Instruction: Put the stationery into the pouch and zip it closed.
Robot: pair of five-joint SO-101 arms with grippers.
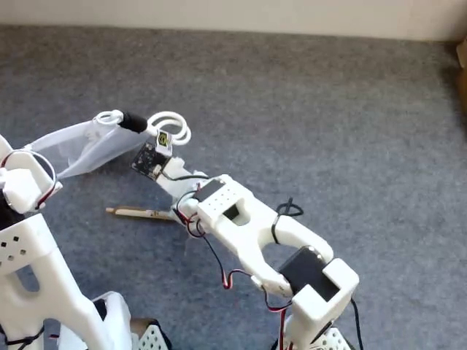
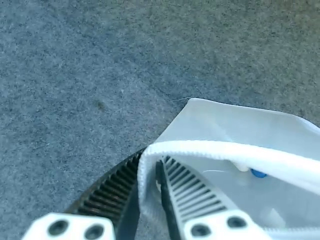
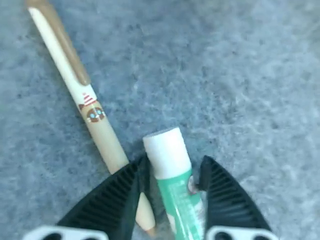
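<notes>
Pouch (image 2: 240, 130) in left claw (image 2: 150, 167), glue stick (image 3: 172, 175) cut off

Pen (image 1: 139, 213): lies flat on the carpet (image 1: 328, 109), left of centre, in front of the pouch (image 1: 76, 146), with its tip end just beside the glue stick (image 3: 167, 150). Pouch: hangs above the carpet behind the pen at the left, pinched at the rim in the left gripper (image 2: 150, 159). Glue stick: rests on the carpet alongside the pen, between the closing jaws of the right gripper (image 3: 173, 164).
</notes>
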